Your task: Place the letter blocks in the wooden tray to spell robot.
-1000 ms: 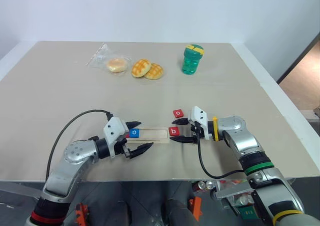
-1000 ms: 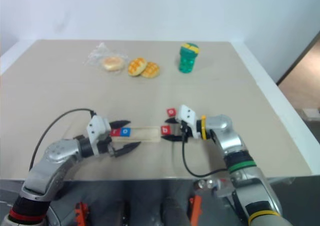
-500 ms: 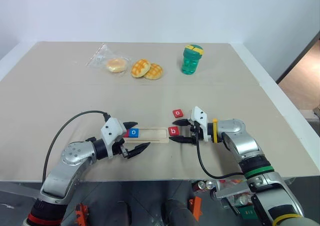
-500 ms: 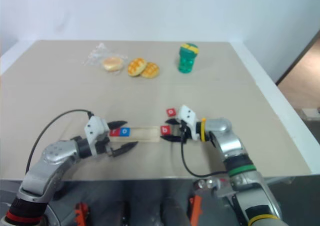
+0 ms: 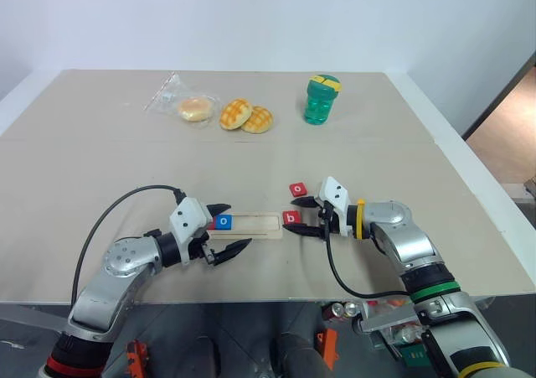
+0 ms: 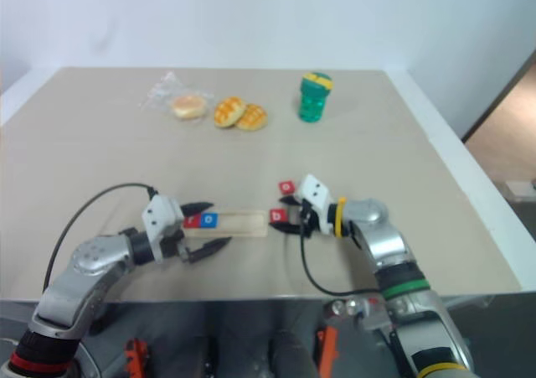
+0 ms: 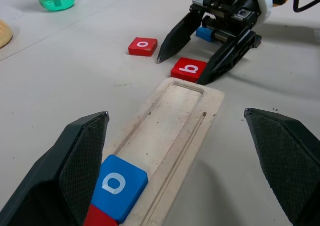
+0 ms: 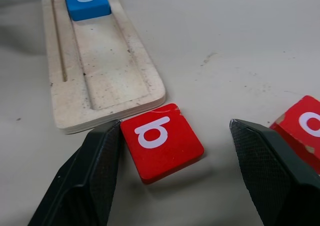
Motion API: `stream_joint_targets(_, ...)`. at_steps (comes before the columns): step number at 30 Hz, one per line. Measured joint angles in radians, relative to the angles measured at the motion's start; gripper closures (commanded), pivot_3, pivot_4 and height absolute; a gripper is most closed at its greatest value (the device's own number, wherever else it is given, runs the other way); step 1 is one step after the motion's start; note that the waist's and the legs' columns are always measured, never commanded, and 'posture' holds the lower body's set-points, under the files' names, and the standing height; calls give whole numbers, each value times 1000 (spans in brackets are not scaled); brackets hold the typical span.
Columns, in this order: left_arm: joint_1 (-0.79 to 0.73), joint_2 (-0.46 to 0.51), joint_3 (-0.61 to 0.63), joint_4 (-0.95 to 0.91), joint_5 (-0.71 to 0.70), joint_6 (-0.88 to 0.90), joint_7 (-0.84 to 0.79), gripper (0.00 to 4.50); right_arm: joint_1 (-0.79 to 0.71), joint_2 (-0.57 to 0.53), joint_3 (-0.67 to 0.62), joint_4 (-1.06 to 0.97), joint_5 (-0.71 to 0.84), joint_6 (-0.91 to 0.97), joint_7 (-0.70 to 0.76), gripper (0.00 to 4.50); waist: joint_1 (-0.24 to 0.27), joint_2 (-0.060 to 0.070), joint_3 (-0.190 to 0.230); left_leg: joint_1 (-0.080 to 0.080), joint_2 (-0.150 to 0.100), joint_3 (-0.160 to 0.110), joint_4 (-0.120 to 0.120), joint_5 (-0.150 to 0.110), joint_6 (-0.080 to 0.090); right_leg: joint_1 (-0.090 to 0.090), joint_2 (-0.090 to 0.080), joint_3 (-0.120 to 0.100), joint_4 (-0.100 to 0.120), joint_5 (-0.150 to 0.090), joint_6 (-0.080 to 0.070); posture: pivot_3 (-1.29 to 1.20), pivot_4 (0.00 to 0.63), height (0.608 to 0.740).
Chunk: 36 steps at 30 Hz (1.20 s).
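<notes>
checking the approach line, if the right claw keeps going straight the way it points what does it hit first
Most likely the red b block, lying on the table between the open right claw fingers, just off the wooden tray end. The tray comes next, though height is hard to judge.

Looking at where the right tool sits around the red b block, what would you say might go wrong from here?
1. The red b block lies flat on the table, against the wooden tray end; the closing right tool might nudge the tray.
2. One finger touches the b's edge while the other stands off, so the block could slide or twist.
3. The red o block lies beside the far finger and may be bumped.
</notes>
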Motion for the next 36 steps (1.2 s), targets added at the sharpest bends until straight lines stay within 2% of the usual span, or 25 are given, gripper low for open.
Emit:
stream_joint_targets(18, 0, 2, -9, 10, 15, -1, 0, 0, 24, -4, -2, -62, -13, 50, -80, 1380, 0, 0, 0, 1, 0, 0, 0, 0, 0, 0, 0, 1, 0, 0, 0, 0, 150, 740)
stream_joint_targets(20, 0, 2, -9, 11, 15, -1, 0, 0, 29, -5, -1, -84, -15, 80, -94, 1504, 0, 0, 0, 0, 0, 0, 0, 0, 0, 0, 0, 1, 0, 0, 0, 0, 150, 740)
stream_joint_targets(23, 0, 1, -9, 11, 15, -1, 0, 0, 48, -10, 2, -150, -29, 144, -125, 2708, 0, 0, 0, 1, 0, 0, 0, 0, 0, 0, -1, 1, 0, 0, 0, 0, 150, 740)
stream_joint_targets(25, 1, 2, -9, 11, 15, -1, 0, 0, 87, -18, 1, -228, -35, 188, -153, 3220, 0, 0, 0, 1, 0, 0, 0, 0, 0, 1, -2, 1, -1, 0, 0, 0, 150, 740)
stream_joint_targets(30, 4, 3, -9, 11, 15, -1, 0, 0, 141, -18, -3, -352, -37, 285, -224, 3229, 1, 0, 0, 0, 0, 1, -1, 0, -1, 0, -3, 1, -4, -1, 1, 0, 150, 740)
stream_joint_targets(36, 4, 3, -9, 12, 15, -3, 0, 0, 148, -21, -3, -385, -36, 321, -247, 3229, 1, 0, 0, -1, 0, 0, -3, -1, -1, 0, -3, 1, -5, -1, 1, 0, 150, 740)
